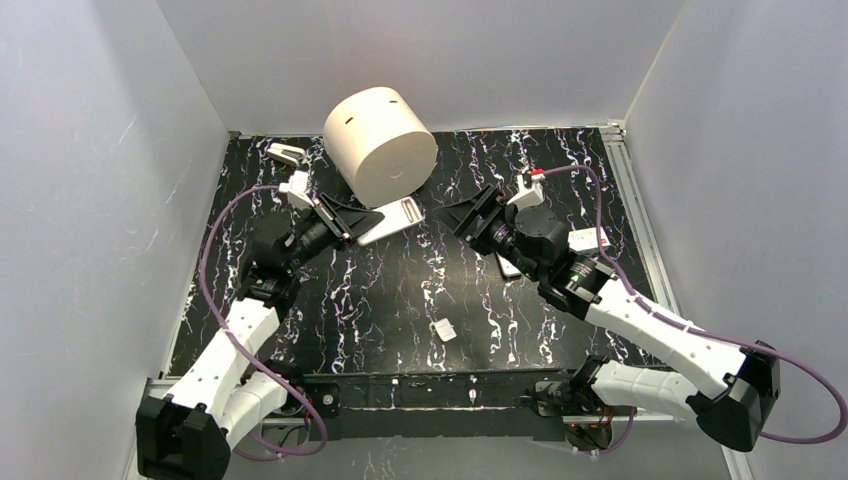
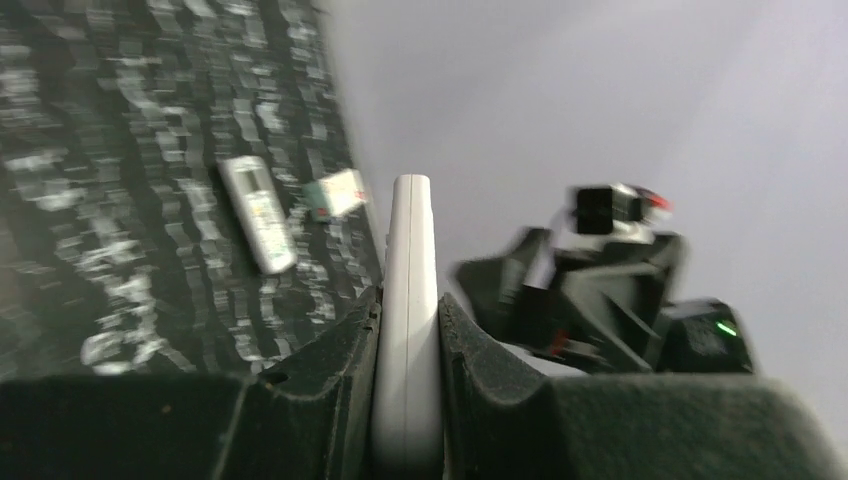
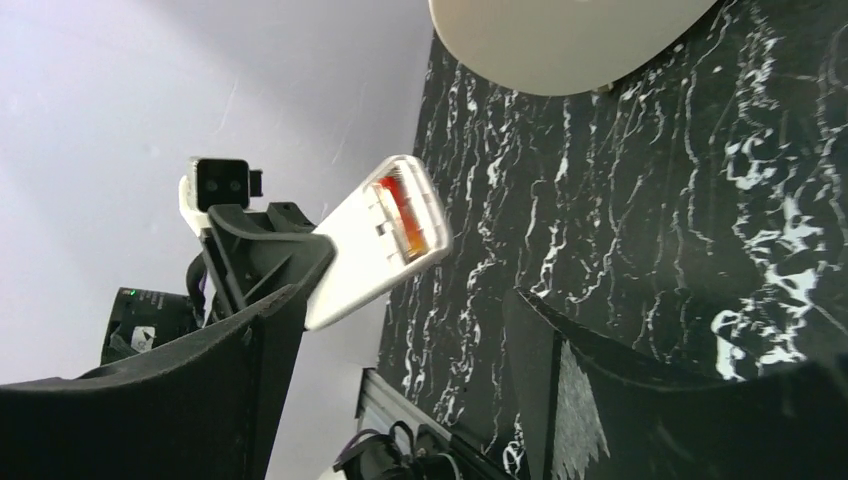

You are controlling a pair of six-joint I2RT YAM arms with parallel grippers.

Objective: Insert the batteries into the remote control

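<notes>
My left gripper [image 1: 360, 222] is shut on a white remote [image 1: 392, 220] and holds it above the table, tilted. In the left wrist view the remote [image 2: 410, 260] stands edge-on between the fingers of the left gripper [image 2: 410, 305]. In the right wrist view the remote [image 3: 370, 240] shows its open battery bay with an orange-red battery [image 3: 398, 205] inside. My right gripper [image 1: 462, 214] is open and empty, a short way right of the remote's tip; its jaws [image 3: 400, 390] stand wide apart. No other loose battery shows clearly.
A large cream cylinder [image 1: 380, 145] lies at the back. A small white cover piece [image 1: 444, 329] lies at the front middle. A second remote [image 2: 258, 213] and a small white, red and green item [image 2: 335, 192] lie under the right arm. A small white item with a dark slot lies at the back left.
</notes>
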